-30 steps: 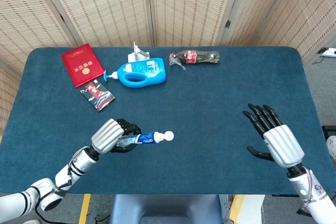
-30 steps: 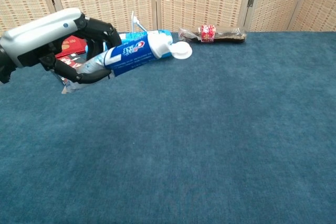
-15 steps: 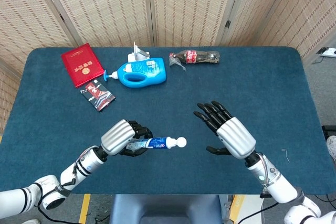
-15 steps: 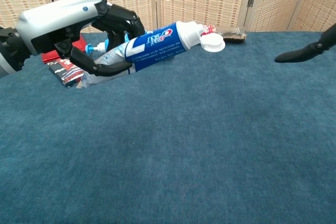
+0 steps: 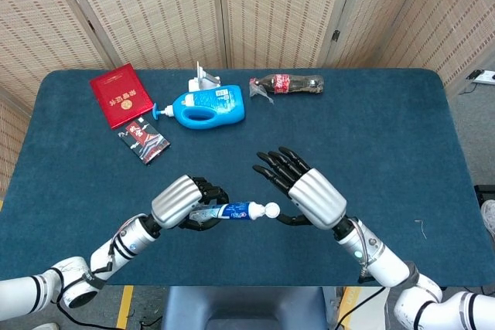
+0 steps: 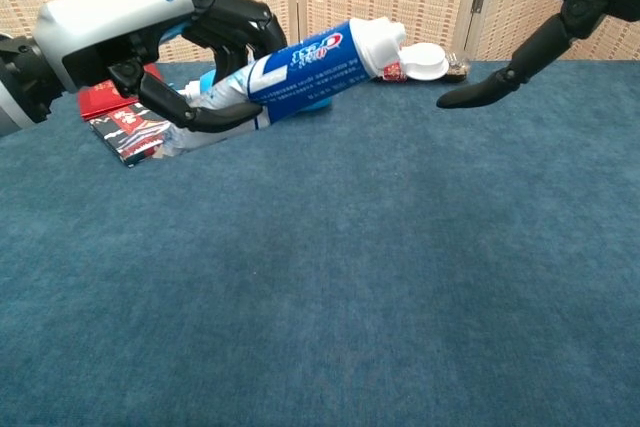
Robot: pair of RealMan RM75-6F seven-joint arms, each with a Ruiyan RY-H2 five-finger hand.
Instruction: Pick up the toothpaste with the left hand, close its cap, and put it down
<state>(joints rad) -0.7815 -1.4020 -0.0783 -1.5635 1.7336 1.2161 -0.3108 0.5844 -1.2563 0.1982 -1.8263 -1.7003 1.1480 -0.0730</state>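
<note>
Toothpaste (image 5: 230, 210) lies level in my left hand (image 5: 179, 201), fingers wrapped round its tail, lifted above the table (image 5: 371, 137). From the head view, my right hand (image 5: 303, 189) hangs spread and empty just beyond the tube's cap (image 5: 271, 209). I should press that flipped-open cap straight back toward the nozzle while my left hand grips firm.

From the chest view, the toothpaste (image 6: 300, 67) tilts upward, and its cap (image 6: 424, 60) plainly hangs open beside the nozzle, with a right fingertip (image 6: 478, 95) near it but apart: detail the head view hides.
</note>
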